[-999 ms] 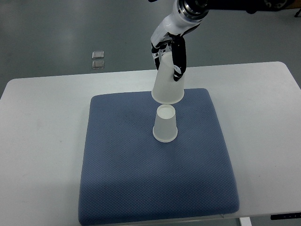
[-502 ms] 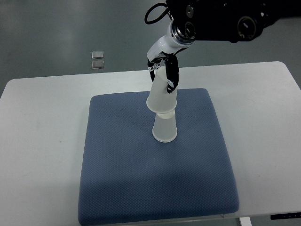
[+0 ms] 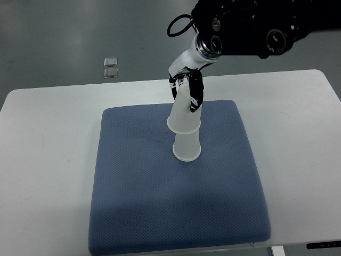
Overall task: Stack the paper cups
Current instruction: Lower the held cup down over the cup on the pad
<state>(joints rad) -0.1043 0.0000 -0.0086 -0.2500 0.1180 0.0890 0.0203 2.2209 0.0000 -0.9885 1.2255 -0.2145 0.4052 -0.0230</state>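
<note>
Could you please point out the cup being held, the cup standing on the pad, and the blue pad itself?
held cup (image 3: pixel 184 114), top view, on its side wall.
standing cup (image 3: pixel 187 148), top view, on its lower wall.
blue pad (image 3: pixel 133 197), top view, on bare fabric.

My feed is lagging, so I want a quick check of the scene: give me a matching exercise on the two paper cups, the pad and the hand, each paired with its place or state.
Things:
1. upper paper cup
2. lower paper cup
3. blue pad
4. right hand

Places or states:
A. lies flat on the white table
B. stands upside down on the pad
C. shut around a cup's upper part
D. held upside down, its rim lowered over the other cup's top

Pairs: 1-D, 2-B, 3-A, 4-C
</note>
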